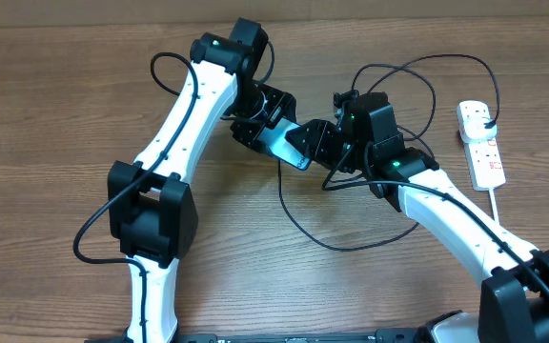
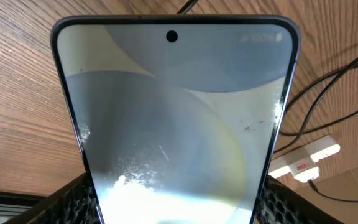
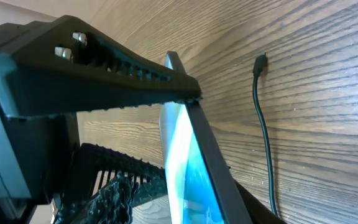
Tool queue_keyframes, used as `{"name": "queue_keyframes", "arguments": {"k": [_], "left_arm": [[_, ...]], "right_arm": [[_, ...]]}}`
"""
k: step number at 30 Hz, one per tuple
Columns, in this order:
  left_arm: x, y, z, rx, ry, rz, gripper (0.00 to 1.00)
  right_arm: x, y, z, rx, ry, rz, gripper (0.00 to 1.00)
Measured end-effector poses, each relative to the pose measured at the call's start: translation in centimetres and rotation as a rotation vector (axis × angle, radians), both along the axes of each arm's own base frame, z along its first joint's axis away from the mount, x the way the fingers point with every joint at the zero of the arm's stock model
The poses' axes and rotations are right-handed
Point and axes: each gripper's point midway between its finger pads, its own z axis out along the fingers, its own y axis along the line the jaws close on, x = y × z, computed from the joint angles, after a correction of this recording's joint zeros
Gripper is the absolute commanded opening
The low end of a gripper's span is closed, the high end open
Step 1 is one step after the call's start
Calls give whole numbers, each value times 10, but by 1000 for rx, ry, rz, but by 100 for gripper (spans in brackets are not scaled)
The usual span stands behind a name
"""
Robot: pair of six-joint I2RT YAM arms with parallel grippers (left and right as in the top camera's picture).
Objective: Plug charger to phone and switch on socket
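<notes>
Wood-grain table (image 1: 55,105): left gripper (image 2: 179,208) clamps the teal-lit phone (image 2: 173,112); right gripper (image 1: 311,145) straddles its edge, grip unclear; charger (image 3: 261,106) lies loose; socket (image 1: 482,145) aside.

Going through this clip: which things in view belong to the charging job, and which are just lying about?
Job: phone, held by the left gripper; charger cable, its plug tip lying free; power strip.
Not the job: wooden table; arms' own black leads.
</notes>
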Motion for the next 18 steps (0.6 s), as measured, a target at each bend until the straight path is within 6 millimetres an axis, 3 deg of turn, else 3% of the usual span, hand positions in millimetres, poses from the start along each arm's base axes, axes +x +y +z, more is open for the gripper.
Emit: {"name": "queue_keyframes", "arguments": {"k": [18], "left_arm": [[-5, -8, 0, 2, 10, -2, 35]], "right_arm": [[0, -3, -10, -22, 31, -15, 27]]}}
